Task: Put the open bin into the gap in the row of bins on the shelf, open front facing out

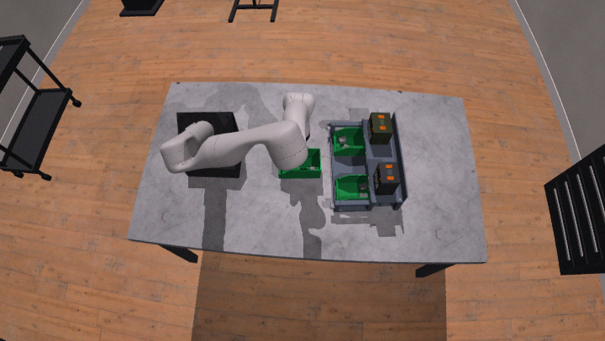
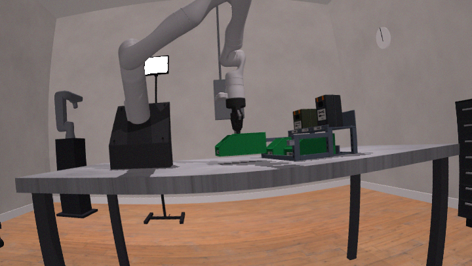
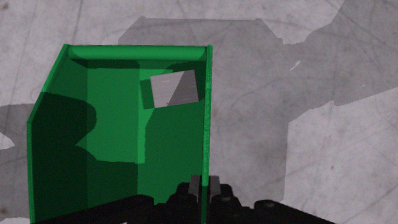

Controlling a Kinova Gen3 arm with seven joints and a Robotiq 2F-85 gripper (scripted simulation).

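Your gripper point(image 2: 236, 132) point(image 3: 204, 191) is pinching the top edge of one wall of the green bin point(image 1: 311, 172) point(image 2: 242, 145) point(image 3: 110, 115). The wrist view shows a fingertip on each side of that wall. The gripper points down; the arm point(image 1: 237, 148) point(image 2: 132, 82) covers it in the top view.

The bin is up off the table point(image 1: 436, 169) point(image 2: 231, 185), low, roughly level, with its shadow on the surface below. It's between the black base point(image 1: 181, 116) point(image 2: 141, 155) and the shelf point(image 1: 400, 156) point(image 2: 296, 148), outside the shelf. Its low open front faces the base side, same way as the shelved bins.

You've got a grey block point(image 3: 174, 89) inside it, near a corner in the wrist view. The arm hides part of the bin from above, so I can't give you a full parts count.

The gap point(image 1: 349, 165) is between the far green bin point(image 1: 349, 150) point(image 2: 277, 145) and the near green bin point(image 1: 351, 190) point(image 2: 312, 145), and your bin isn't in it. Both shelved bins have grey parts in them.

On the board above you have an olive box point(image 1: 380, 128) point(image 2: 303, 118) on the far side and a dark box point(image 1: 386, 178) point(image 2: 328, 110) on the near side. Both are upright and apart from each other, each with orange marks.
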